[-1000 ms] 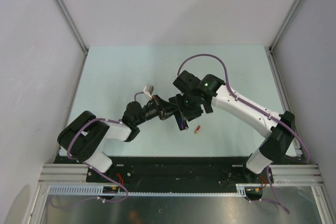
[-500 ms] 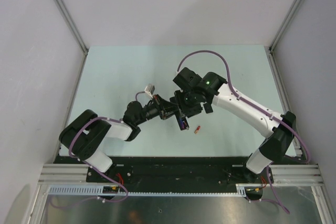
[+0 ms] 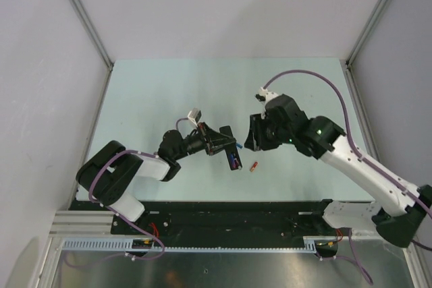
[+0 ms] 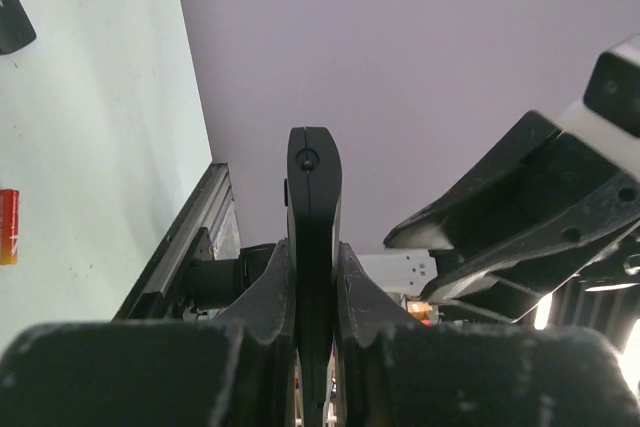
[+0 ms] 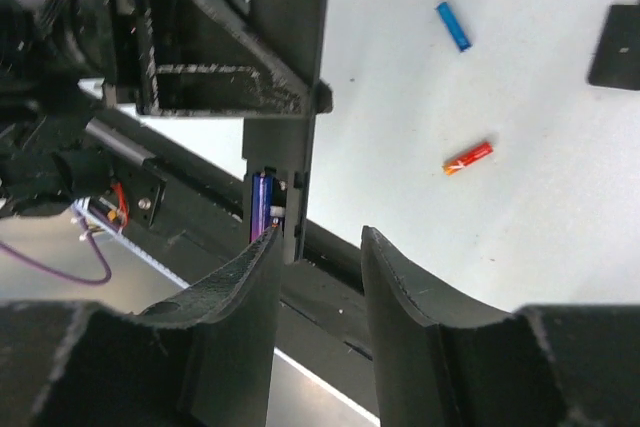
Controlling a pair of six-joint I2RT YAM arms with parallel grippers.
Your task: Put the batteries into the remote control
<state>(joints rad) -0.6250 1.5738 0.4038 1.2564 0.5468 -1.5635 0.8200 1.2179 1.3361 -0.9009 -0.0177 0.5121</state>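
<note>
The slim black remote control (image 5: 287, 67) is held flat in the air, with my left gripper (image 4: 315, 247) shut on it; from above the remote (image 3: 233, 159) shows just beyond the left gripper (image 3: 225, 144). Its open compartment holds a blue-violet battery (image 5: 262, 202). A blue battery (image 5: 453, 26) and a red-orange battery (image 5: 468, 157) lie loose on the table; from above they are the blue battery (image 3: 238, 145) and the red-orange battery (image 3: 254, 166). My right gripper (image 5: 320, 242) is open and empty, just right of the remote; from above, the right gripper (image 3: 251, 141).
A flat black piece (image 5: 615, 47) lies on the pale green table (image 3: 155, 92) beyond the loose batteries; it also shows as the black piece (image 4: 10, 22). The black base rail (image 3: 223, 214) runs along the near edge. Grey walls close in the sides and back.
My right gripper has pulled back to the right, away from the remote, with its jaws a little wider. The blue battery beside the remote now shows. The left arm has held still.
</note>
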